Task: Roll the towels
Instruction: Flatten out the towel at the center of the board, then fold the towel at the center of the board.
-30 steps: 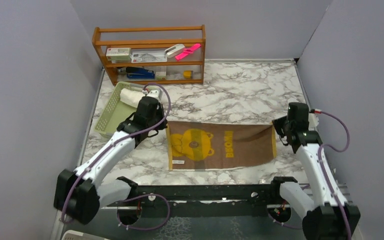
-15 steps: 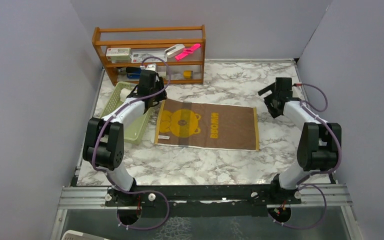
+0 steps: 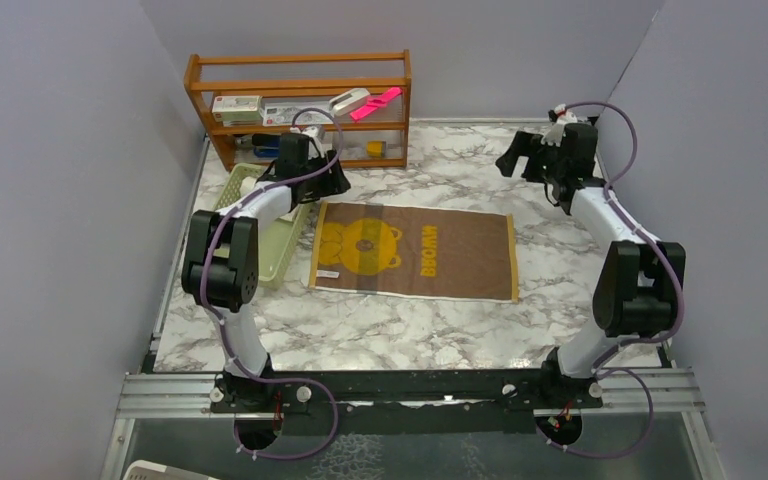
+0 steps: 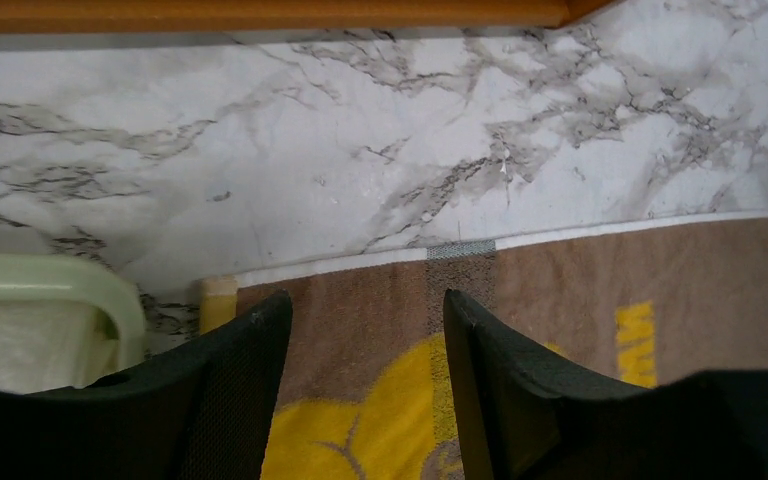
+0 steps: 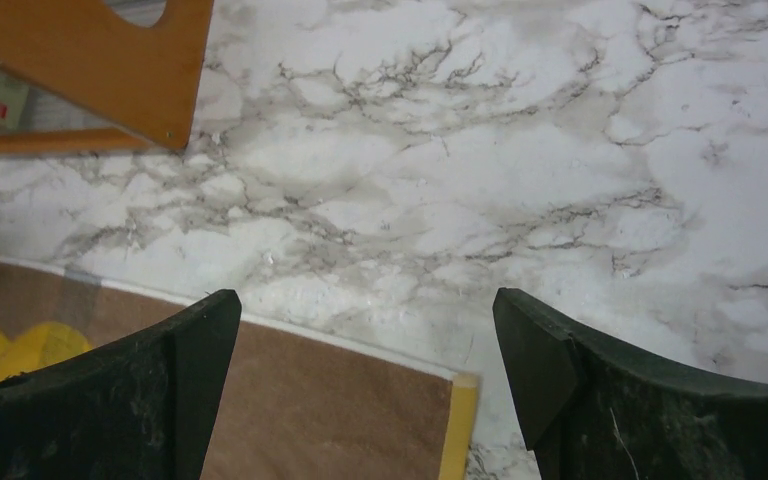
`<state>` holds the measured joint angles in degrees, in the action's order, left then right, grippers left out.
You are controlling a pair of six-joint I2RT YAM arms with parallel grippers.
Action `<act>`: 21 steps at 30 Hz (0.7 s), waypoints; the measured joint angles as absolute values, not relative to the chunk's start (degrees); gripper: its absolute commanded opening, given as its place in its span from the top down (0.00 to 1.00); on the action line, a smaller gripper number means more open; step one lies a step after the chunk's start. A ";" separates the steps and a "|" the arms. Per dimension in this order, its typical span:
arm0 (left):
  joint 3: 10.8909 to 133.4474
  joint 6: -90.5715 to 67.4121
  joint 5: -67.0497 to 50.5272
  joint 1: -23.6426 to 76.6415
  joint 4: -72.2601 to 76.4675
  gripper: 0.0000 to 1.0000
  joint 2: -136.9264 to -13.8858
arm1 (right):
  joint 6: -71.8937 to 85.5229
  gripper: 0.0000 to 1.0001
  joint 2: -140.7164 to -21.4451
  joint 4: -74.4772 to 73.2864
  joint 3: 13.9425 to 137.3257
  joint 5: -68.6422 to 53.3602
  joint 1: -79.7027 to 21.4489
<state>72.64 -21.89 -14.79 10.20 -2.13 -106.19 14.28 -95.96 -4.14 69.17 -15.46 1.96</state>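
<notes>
Marble tabletop (image 3: 440, 320) now has the bear towel (image 3: 415, 252) lying flat mid-table, since the left gripper (image 4: 365, 300) and right gripper (image 5: 365, 295) both just popped open off its far corners, so rolling looks ready to start.

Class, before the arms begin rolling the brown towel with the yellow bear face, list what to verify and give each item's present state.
1. The brown towel with yellow bear face lies flat on the marble table: ok.
2. The left gripper is open and empty: ok.
3. The right gripper is open and empty: ok.
4. The towel lies apart from the pale green plastic basket: ok.
5. The white cloth in the basket is rolled: cannot tell.
</notes>
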 measured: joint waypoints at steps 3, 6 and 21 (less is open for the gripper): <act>73.03 -23.03 -17.61 10.24 -2.52 0.40 -109.03 | 10.41 0.00 -91.81 -2.87 64.18 -17.08 1.96; 75.26 -23.16 -17.63 10.11 -5.21 0.40 -112.03 | 7.31 0.01 -90.30 -3.97 63.00 -17.10 1.93; 87.99 -18.26 -19.31 3.16 -15.46 0.46 -117.08 | -1.58 0.25 -102.37 -7.75 62.15 -14.66 3.14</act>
